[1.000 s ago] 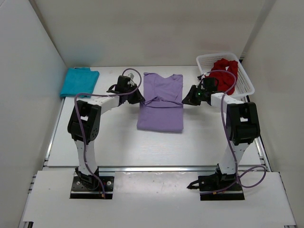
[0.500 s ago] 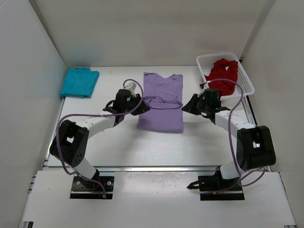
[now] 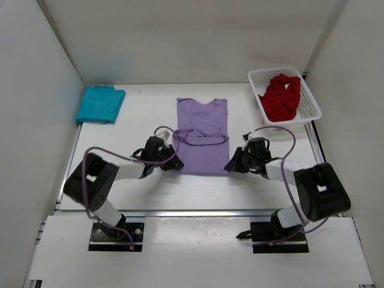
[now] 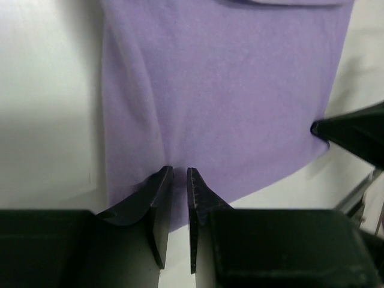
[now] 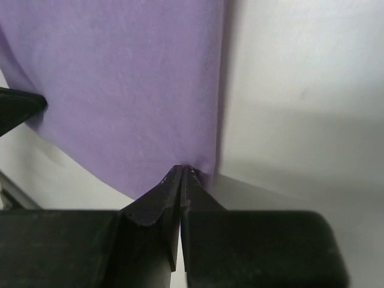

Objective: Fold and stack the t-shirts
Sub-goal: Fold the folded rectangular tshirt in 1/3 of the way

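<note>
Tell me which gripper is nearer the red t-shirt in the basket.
Right. The right gripper pinches the lavender t-shirt's near right corner, below the red t-shirt; the left gripper is at its near left corner.

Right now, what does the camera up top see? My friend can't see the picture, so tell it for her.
Two robot arms reach in to the near corners of a purple t-shirt lying in the middle of a white table, the left gripper at one corner, the right gripper at the other. A folded teal t-shirt lies far left, and a red t-shirt sits in a white basket far right.
</note>
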`<state>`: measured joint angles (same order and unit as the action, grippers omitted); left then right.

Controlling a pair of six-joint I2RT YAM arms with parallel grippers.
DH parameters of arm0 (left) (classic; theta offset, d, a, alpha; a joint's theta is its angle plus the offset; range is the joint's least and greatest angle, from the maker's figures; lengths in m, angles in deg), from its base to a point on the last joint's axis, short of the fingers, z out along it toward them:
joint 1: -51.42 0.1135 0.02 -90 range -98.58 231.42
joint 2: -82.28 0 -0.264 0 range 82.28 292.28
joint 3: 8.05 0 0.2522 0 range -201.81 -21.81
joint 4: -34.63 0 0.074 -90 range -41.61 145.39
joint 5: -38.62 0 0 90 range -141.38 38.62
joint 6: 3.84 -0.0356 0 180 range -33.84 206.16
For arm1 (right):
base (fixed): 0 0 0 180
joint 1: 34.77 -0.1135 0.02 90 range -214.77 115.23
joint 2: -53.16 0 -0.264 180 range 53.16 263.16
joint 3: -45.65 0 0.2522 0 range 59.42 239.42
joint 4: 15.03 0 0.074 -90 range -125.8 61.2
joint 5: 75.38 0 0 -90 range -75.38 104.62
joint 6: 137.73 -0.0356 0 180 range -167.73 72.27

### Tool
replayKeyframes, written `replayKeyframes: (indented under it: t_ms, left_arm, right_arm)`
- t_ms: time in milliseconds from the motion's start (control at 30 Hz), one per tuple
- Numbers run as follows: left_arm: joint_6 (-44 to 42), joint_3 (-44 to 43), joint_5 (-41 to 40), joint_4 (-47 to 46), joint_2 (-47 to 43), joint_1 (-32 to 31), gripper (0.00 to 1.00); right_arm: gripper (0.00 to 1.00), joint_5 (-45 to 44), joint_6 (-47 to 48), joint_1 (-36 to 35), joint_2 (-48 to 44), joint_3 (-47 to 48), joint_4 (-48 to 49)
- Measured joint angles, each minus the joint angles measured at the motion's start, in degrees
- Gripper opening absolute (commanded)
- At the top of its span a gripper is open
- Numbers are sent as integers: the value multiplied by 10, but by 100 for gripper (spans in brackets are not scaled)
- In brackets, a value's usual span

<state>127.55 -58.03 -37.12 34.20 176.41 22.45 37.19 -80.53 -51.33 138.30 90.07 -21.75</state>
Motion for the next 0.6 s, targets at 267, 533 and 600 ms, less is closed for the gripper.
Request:
replayKeyframes:
  t_ms: [267,533,600]
  left_arm:
    - [-2,157,-10,65,-217,-15,31]
    - [-7,107,-32,114,-300,-58,31]
    - [-2,105,-33,98,-286,-74,30]
  right_arm:
    - [1,-19,-13,-39,-159,-102,-43]
    - [0,-42,-3,-94,-189,-13,-98]
    - [1,-39,1,-125,-142,24,-76]
